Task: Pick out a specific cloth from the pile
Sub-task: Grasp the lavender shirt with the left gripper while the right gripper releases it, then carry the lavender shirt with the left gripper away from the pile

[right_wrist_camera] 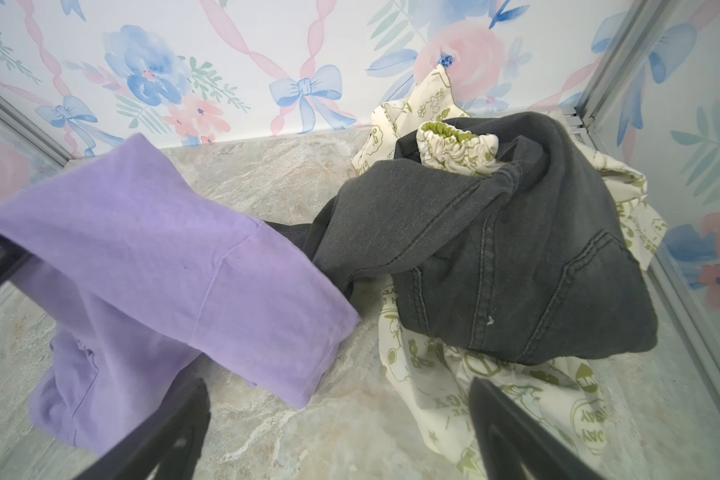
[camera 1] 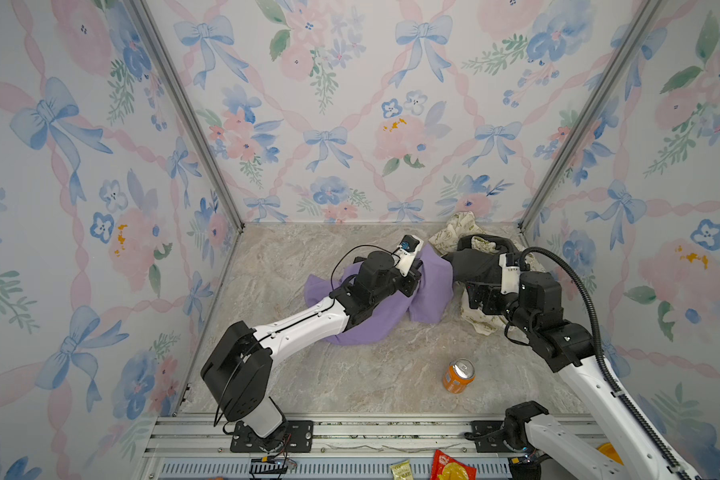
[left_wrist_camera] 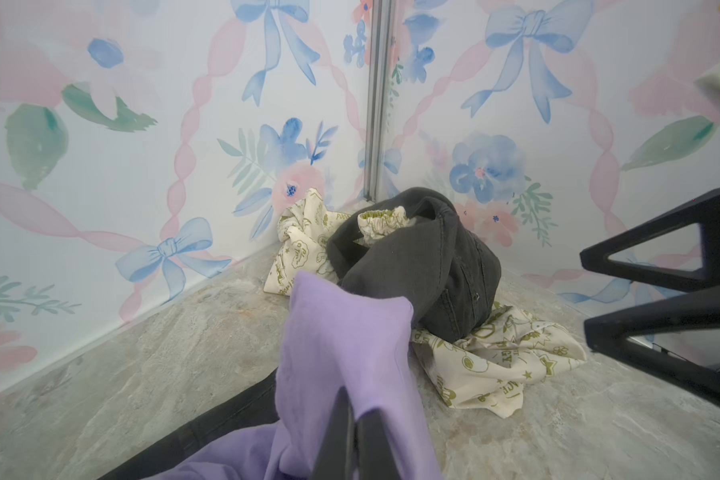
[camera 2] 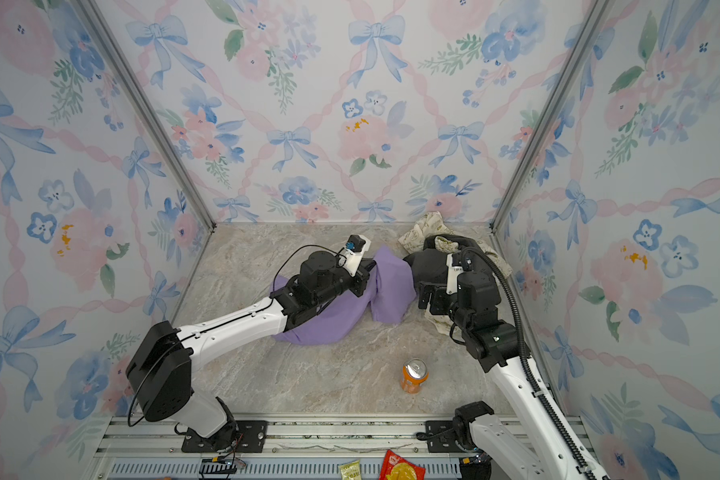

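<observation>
- the left tool (left_wrist_camera: 355,411) is clamped tight on a fold of the purple cloth (camera 1: 383,328), fingers pressed together with the fabric bunched between them
- that pinched fold stands up off the bench (camera 1: 308,374); the rest of the cloth sprawls around mid-bench, partly under the left arm
- in both top views the purple cloth sits just left of the pile (camera 1: 474,257)
- its raised edge is right up against the dark grey trousers (right_wrist_camera: 495,249), and in the left wrist view a dark strip of fabric runs underneath the purple
- the pile is jammed into the far right corner of the bench, against the walls
- the trousers are humped on top, and the cream cloth (left_wrist_camera: 495,361) with green print pokes out behind and in front, with a bit of elastic hem peeking out the top
- the right tool (right_wrist_camera: 338,381) is spread wide with nothing in it, hanging over the near edge of the pile, above the cream cloth
- an orange can (camera 1: 458,376) stands upright near the front of the bench, well apart from the fabrics
</observation>
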Action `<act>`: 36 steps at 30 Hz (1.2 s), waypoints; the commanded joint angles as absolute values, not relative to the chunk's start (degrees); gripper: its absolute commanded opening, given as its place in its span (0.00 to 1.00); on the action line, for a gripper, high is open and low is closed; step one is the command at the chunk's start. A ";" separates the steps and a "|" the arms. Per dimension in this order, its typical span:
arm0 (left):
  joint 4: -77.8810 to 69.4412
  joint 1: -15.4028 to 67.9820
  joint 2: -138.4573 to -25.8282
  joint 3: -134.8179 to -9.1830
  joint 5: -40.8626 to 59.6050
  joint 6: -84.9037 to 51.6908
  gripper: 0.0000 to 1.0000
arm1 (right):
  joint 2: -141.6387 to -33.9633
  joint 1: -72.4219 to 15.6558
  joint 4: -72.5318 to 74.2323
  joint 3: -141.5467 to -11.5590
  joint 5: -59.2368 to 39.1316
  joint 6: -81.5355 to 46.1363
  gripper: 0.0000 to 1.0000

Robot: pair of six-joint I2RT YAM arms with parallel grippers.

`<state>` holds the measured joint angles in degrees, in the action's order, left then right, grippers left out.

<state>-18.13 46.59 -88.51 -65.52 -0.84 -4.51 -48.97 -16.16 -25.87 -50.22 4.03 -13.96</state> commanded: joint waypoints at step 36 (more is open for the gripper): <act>-13.49 28.90 -57.89 -52.90 -11.46 -6.97 0.00 | -52.25 -21.69 -21.97 -52.28 -9.84 -9.88 0.97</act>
